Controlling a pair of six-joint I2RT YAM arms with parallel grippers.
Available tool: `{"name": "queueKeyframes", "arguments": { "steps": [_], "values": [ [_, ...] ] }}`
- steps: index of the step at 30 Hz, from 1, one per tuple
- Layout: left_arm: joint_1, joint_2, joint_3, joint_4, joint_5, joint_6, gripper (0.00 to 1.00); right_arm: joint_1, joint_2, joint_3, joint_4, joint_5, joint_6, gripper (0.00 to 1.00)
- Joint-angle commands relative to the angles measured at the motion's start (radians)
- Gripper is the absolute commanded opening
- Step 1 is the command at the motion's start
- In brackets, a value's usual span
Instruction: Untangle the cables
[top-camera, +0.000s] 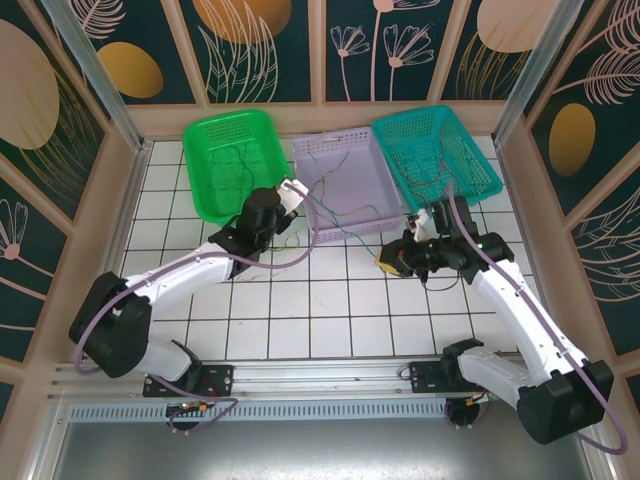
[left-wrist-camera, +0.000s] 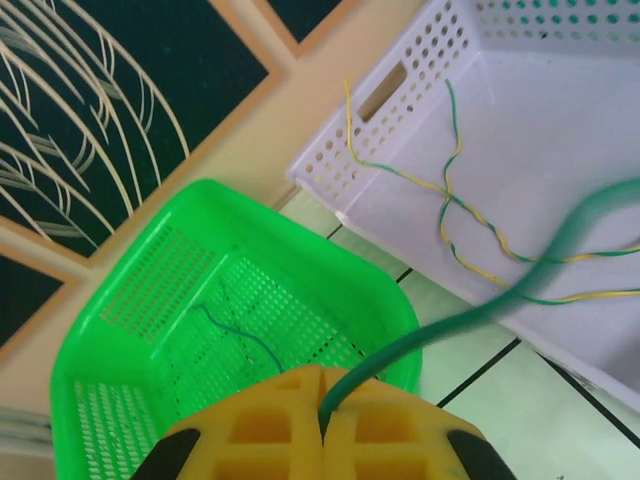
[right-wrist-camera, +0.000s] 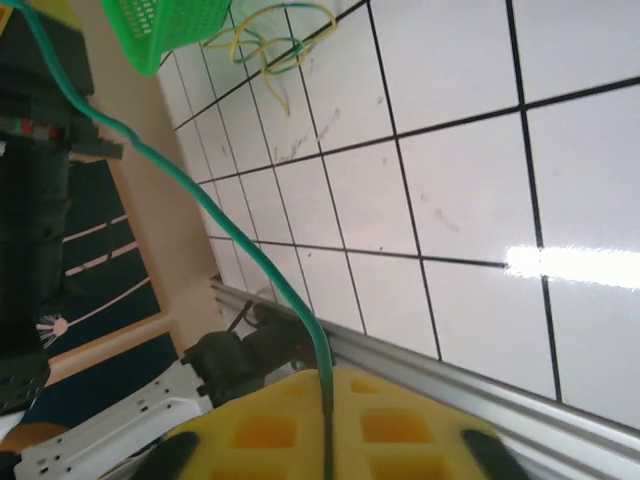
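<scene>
Left pincer (top-camera: 292, 194), top view: at the lilac basket's (top-camera: 335, 141) front-left corner. It is clenched on the green cable (top-camera: 330, 238), which runs along the basket front to the right pincer (top-camera: 398, 256) at the front-right corner.

Left wrist: pads (left-wrist-camera: 260, 430) clamp the cable end. Other cables (left-wrist-camera: 450, 200) lie inside the basket.

Right wrist: the pincer (right-wrist-camera: 328, 400) looks clenched on the same cable. Its long axis spans pincer to pincer, but the right pincer probably lets go next.

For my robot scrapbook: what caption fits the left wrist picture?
Yellow fingers pinch a green cable beside the green basket.
</scene>
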Motion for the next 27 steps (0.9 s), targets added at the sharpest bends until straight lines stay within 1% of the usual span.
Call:
{"name": "queueKeyframes", "arguments": {
  "steps": [1,3,5,7,9,11,13,15,18,20,23,25,27],
  "values": [
    [-0.019,-0.065,-0.001,0.032,0.027,0.099,0.0,-0.006,-0.011,0.067,0.061,0.052,-0.085,0.28],
    [-0.027,-0.088,-0.001,-0.001,0.072,0.103,0.0,-0.007,-0.003,0.122,0.086,0.064,-0.101,0.38],
    [-0.033,-0.107,-0.007,-0.012,0.085,0.101,0.0,-0.006,-0.003,0.163,0.097,0.081,-0.126,0.44],
    [-0.034,-0.122,-0.012,-0.022,0.092,0.095,0.0,-0.006,-0.004,0.193,0.114,0.109,-0.146,0.47],
    [-0.036,-0.132,-0.01,-0.038,0.117,0.089,0.0,-0.006,-0.002,0.208,0.174,0.094,-0.15,0.52],
    [-0.036,-0.132,-0.006,-0.053,0.118,0.081,0.0,-0.007,0.018,0.229,0.212,0.075,-0.153,0.56],
    [-0.037,-0.128,-0.002,-0.057,0.105,0.073,0.0,-0.008,0.037,0.254,0.205,0.102,-0.163,0.58],
    [-0.037,-0.122,0.003,-0.061,0.092,0.069,0.0,-0.011,0.045,0.264,0.17,0.178,-0.178,0.61],
    [-0.037,-0.124,0.021,-0.077,0.108,0.054,0.0,-0.017,0.051,0.247,0.191,0.155,-0.212,0.64],
    [-0.037,-0.13,0.026,-0.084,0.132,0.041,0.0,0.015,0.061,0.223,0.267,0.132,-0.235,0.66],
    [-0.036,-0.131,0.037,-0.099,0.169,0.013,0.0,0.094,0.101,0.194,0.375,0.178,-0.326,0.68],
    [-0.036,-0.131,0.044,-0.109,0.185,-0.003,0.0,0.166,0.155,0.209,0.407,0.252,-0.42,0.69],
    [-0.037,-0.132,0.052,-0.12,0.2,-0.018,0.0,0.249,0.216,0.234,0.42,0.356,-0.524,0.69]
  ]
}}
